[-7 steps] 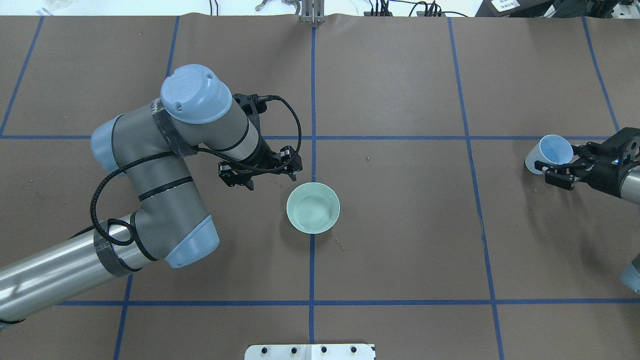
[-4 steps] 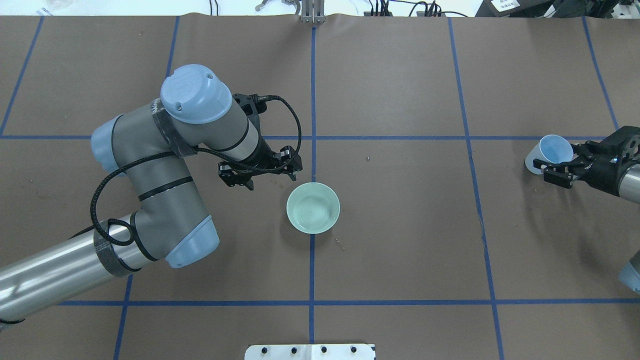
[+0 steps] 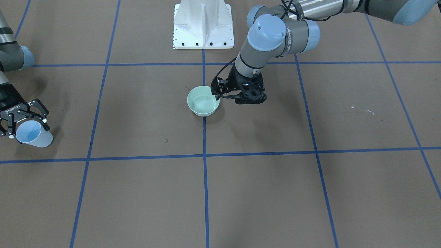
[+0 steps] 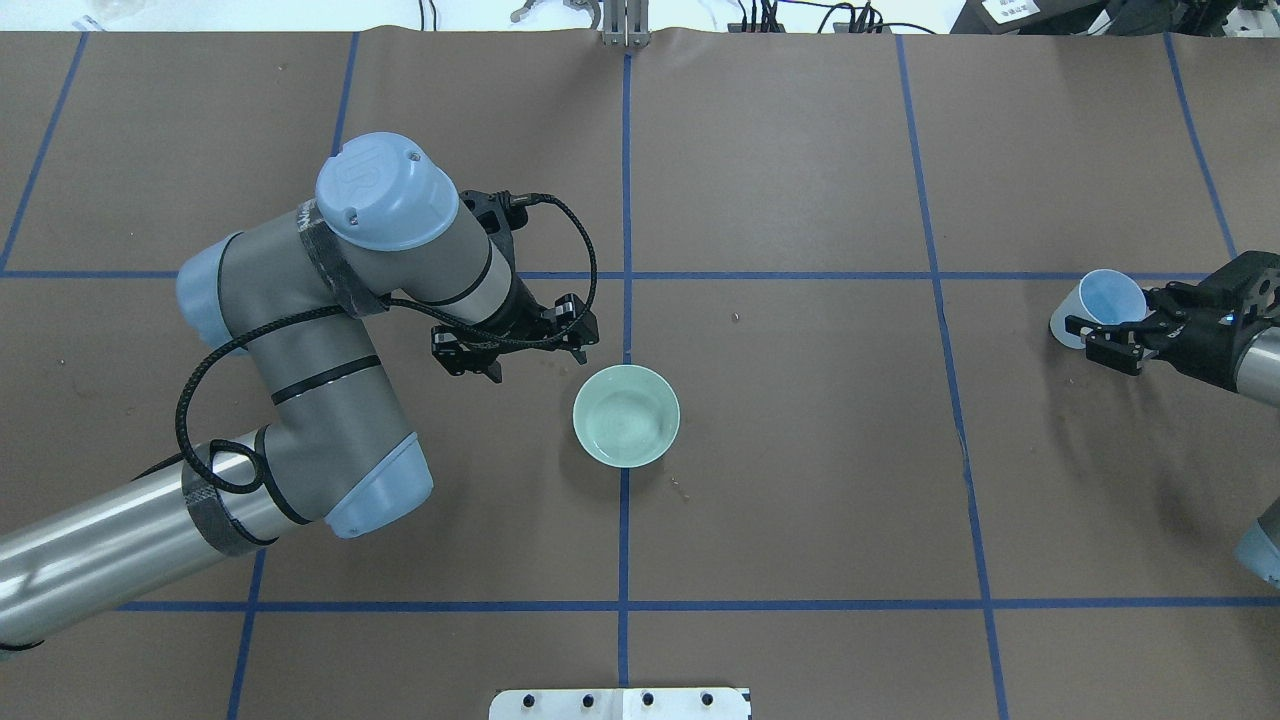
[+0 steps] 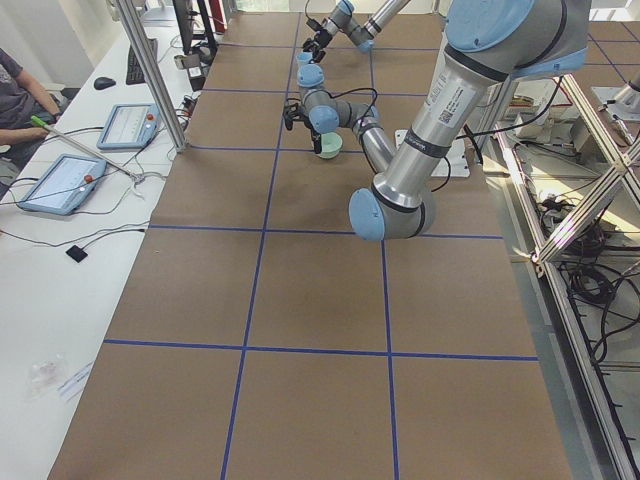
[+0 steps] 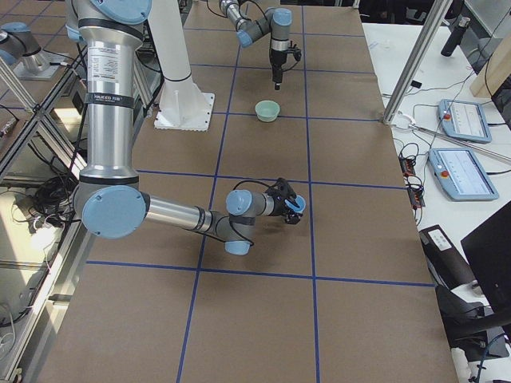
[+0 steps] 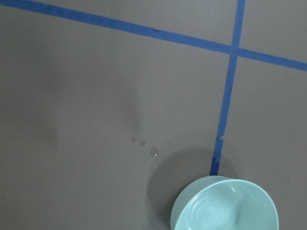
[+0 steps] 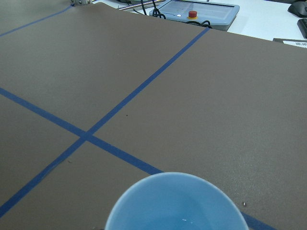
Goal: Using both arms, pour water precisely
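A pale green bowl point(image 4: 582, 418) stands at the table's middle; faint rings show inside it, and I cannot tell whether that is water. My left gripper point(image 4: 540, 363) hangs open and empty just off the bowl's far-left side, one fingertip close to the rim of the bowl point(image 3: 189, 103). At the far right a light blue cup point(image 4: 1110, 295) stands on the table. My right gripper point(image 4: 1085, 337) slants down with a finger on each side of the cup point(image 3: 32, 136), open as far as I can see. A small glint sits low inside the cup point(image 8: 175, 206).
A few small wet drops point(image 7: 153, 153) lie on the brown paper beside the bowl point(image 7: 225, 211). Blue tape lines grid the table. The white pedestal point(image 3: 203, 24) stands at the robot's side. Tablets and cables lie past the far edge.
My left arm and gripper have drifted slightly to the left, away from the bowl. The right gripper has edged a little further along the cup, which has stayed in place.
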